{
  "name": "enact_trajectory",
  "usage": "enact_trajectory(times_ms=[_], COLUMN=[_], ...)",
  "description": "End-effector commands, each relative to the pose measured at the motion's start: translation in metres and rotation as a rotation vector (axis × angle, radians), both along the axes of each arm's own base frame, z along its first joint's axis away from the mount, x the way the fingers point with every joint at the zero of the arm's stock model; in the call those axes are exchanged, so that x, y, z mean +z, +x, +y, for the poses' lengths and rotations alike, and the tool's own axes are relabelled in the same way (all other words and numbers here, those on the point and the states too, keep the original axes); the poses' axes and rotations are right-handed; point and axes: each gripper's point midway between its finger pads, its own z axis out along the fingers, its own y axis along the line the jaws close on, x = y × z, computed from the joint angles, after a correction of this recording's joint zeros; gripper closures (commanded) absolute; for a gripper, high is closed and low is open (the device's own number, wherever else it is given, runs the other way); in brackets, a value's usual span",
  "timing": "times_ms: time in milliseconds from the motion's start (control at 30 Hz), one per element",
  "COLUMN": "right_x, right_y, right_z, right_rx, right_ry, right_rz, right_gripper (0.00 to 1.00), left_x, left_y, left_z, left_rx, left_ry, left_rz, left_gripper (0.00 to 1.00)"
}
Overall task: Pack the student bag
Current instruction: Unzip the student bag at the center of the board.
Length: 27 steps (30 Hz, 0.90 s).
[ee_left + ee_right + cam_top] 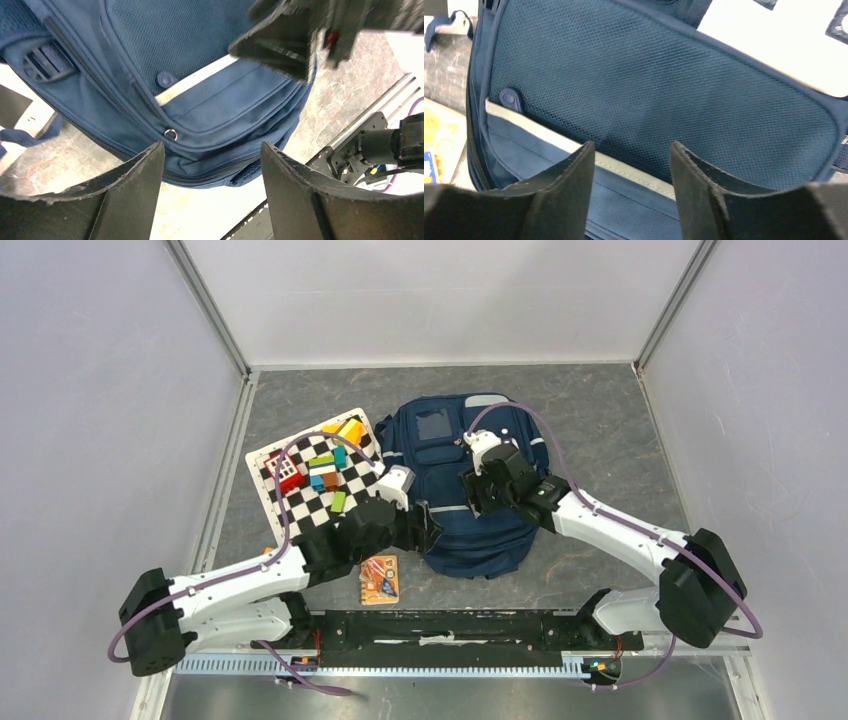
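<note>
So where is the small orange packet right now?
Top view: the orange packet lies on the table left of centre, just nearer than the checkerboard and the student bag's near-left corner.

Both arms stretched inward, jaws wide apart!
The white-and-black left arm [240, 580] reaches right, its black two-finger left gripper [212, 150] spread open; the white-and-black right arm [620, 530] angles in from the right, its black two-finger right gripper [631, 150] parted too, wrists close together.
</note>
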Motion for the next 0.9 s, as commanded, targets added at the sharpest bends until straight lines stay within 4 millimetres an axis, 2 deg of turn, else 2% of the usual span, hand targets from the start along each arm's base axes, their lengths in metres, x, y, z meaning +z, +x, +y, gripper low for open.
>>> enact_trajectory(times_ms=[0,133,200,300,367,500,567,633,767,867], right_x=[-0.018,-0.034,-0.039,-0.051,-0.059,-0.082,-0.082,-0.073,-0.041,-0.019], right_y=[-0.012,-0.030,-0.044,-0.060,-0.069,-0.084,-0.086,-0.083,-0.070,-0.062], right_z=[0.003,-0.006,-0.008,-0.017,-0.020,-0.030,-0.033,-0.034,-0.036,-0.037], right_rx=[0.097,0.131,0.161,0.169,0.170,0.138,0.119,0.109,0.116,0.116], right_ry=[-0.022,-0.038,-0.028,-0.017,0.007,0.021,0.039,0.059,0.062,0.068], right_rz=[0.040,0.088,0.122,0.143,0.151,0.188,0.176,0.135,0.026,-0.021], right_gripper=[0.48,0.68,0.78,0.88,0.93,0.98,0.97,0.88,0.77,0.73], left_x=[0.035,0.044,0.042,0.045,0.042,0.018,0.004,-0.008,-0.022,-0.030], left_y=[0.011,0.023,0.032,0.044,0.053,0.065,0.063,0.062,0.057,0.059], left_z=[0.001,-0.003,-0.004,-0.010,-0.017,-0.038,-0.049,-0.055,-0.066,-0.069], left_rx=[-0.033,-0.082,-0.109,-0.163,-0.200,-0.299,-0.381,-0.444,-0.549,-0.574], left_ry=[0.070,0.140,0.195,0.267,0.317,0.375,0.387,0.395,0.369,0.383], left_rz=[-0.064,-0.032,-0.002,-0.008,-0.031,-0.059,-0.068,-0.085,-0.170,-0.196], left_gripper=[0.24,0.24,0.24,0.25,0.25,0.25,0.23,0.18,0.08,0.06])
